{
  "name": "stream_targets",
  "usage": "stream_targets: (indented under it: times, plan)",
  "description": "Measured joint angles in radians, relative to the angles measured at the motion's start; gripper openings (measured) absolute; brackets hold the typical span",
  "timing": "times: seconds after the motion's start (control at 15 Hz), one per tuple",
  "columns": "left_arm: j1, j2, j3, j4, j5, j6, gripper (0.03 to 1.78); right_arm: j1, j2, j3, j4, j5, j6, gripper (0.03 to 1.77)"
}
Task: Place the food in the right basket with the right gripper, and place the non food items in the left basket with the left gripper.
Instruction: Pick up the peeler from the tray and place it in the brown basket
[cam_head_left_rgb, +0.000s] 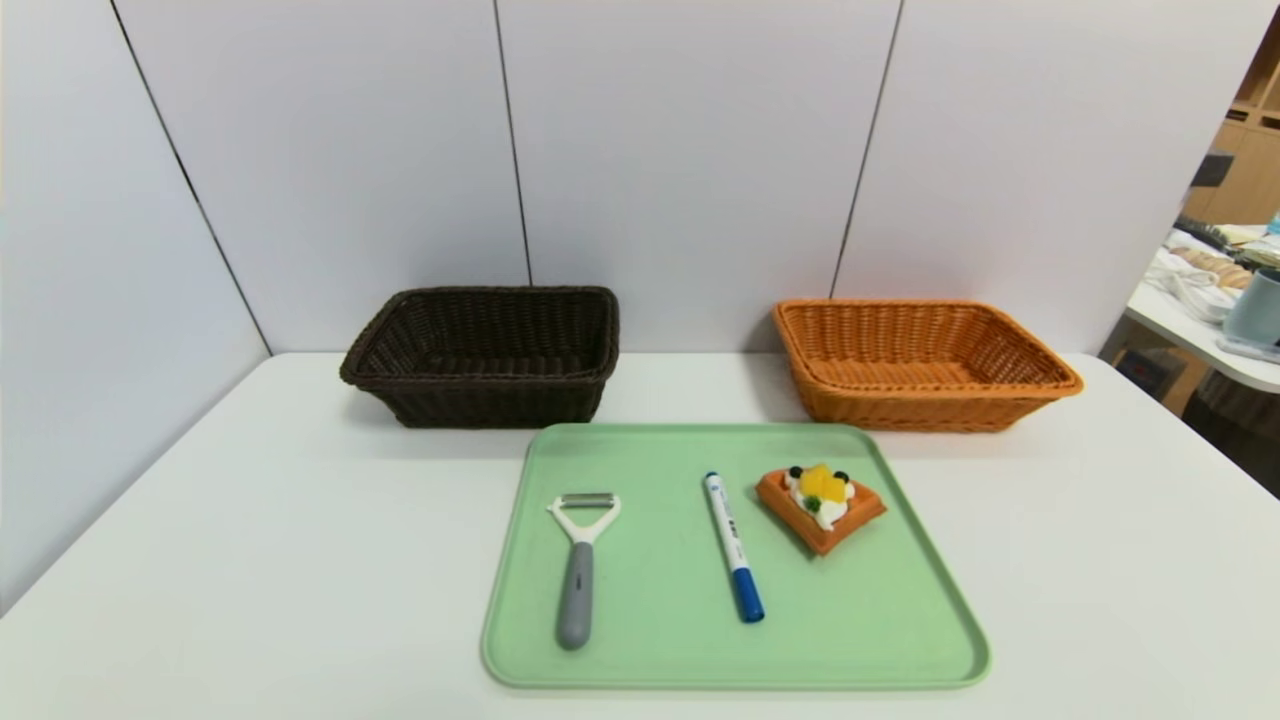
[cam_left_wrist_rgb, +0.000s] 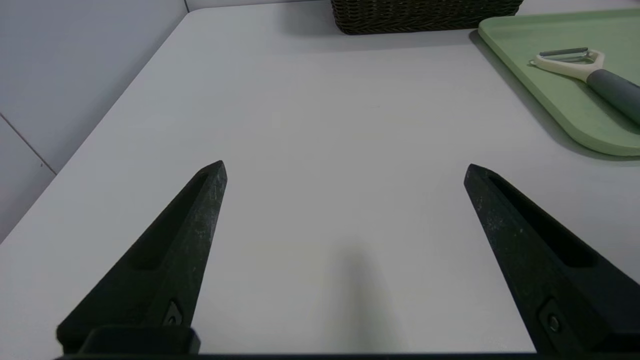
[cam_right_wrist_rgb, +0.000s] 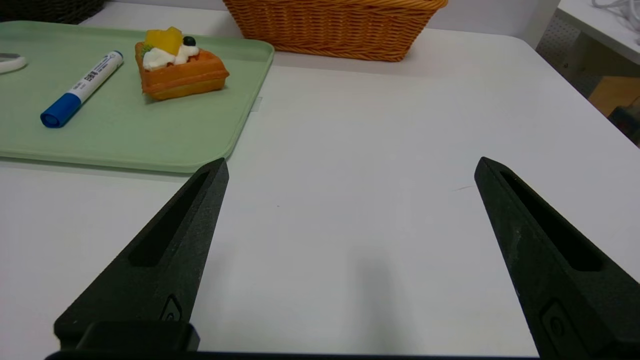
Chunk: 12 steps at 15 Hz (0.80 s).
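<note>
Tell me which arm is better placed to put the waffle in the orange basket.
Right, I'd judge. The waffle lies on the tray's right side, nearest the orange basket, and both show in the right wrist view, beyond that arm's open, empty tool.

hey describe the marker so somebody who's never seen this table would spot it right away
On the green tray in front of the two baskets, look between the peeler and the waffle. The marker is the slim white stick with a blue cap.
</note>
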Motion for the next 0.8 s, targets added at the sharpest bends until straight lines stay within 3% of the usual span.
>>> stream_targets:
  times: [0.6,0.8]
  plan:
    - [0.000,0.000,0.000,-0.003,0.000,0.009,1.69,0.000,0.000,0.000,0.000,0.000,-0.014,1.70]
    - [-0.002,0.000,-0.003,0.006,-0.005,0.026,1.69,0.000,0.000,-0.005,0.014,0.008,-0.060,1.70]
